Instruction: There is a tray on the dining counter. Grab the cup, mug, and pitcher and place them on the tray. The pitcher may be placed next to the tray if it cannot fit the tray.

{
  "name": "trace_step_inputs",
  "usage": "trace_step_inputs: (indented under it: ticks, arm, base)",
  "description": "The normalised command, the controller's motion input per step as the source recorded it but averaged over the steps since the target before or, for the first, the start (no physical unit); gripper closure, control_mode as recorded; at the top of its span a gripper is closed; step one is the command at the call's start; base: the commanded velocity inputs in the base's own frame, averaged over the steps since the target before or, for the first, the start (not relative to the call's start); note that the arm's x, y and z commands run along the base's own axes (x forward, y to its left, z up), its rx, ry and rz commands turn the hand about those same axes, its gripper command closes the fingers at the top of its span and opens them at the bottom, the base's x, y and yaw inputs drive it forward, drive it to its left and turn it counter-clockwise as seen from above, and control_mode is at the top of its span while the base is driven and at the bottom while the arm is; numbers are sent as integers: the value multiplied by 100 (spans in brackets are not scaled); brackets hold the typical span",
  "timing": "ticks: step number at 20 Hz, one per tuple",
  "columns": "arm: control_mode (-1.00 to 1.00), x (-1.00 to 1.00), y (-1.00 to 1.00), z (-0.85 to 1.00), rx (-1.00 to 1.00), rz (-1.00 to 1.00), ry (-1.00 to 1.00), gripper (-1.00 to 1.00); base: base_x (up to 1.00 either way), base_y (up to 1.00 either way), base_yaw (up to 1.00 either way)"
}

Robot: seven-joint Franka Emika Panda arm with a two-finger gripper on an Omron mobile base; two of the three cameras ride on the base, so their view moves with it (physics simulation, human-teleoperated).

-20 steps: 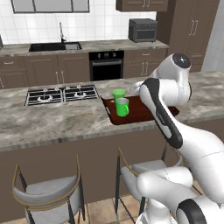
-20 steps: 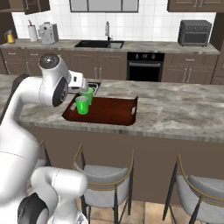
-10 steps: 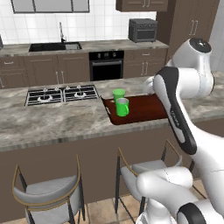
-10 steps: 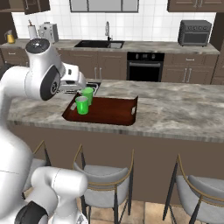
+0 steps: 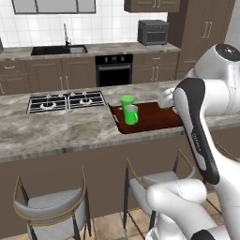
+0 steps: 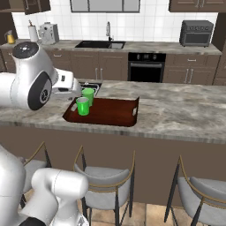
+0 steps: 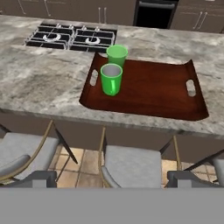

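Jaws released, empty. Cup (image 7: 117, 54) at 12 o'clock of mug (image 7: 111, 78), apparently touching, both crowding tray (image 7: 153, 89) left end. Risk: landing pitcher there topples them.

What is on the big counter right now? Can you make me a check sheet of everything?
Surface: dining counter, mottled stone top with a gas hob set into it.
Job's things: tray lies flat on the counter; cup and mug both stand upright on the tray near its hob-side end, close together. Pitcher: nothing seen.
Clutter: nothing seen on the counter.
End effector: open, holding nothing, drawn back from the tray over the stools.
Cables: nothing seen.
Surroundings: stools in front of the counter; oven, sink and a countertop oven along the back wall.
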Motion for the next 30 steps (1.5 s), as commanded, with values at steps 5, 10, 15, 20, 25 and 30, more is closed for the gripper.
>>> trace_step_inputs:
  ticks: [5, 10, 15, 20, 25, 30]
  arm:
    - [-100, -49, 7, 0, 0, -13, 7, -100]
    - [-100, -46, 1, 0, 2, -7, 14, -100]
    - [-100, -27, 0, -1, 0, -1, 8, -100]
    - [-100, -7, 0, -21, 0, 0, 0, -100]
    - [-100, -3, 0, -11, 0, 0, 0, -100]
    - [100, 0, 0, 0, 0, 0, 0, -100]
  base:
    - [0, 0, 0]
    - [0, 0, 0]
    - [0, 0, 0]
    - [0, 0, 0]
    - [0, 0, 0]
    - [-79, 9, 0]
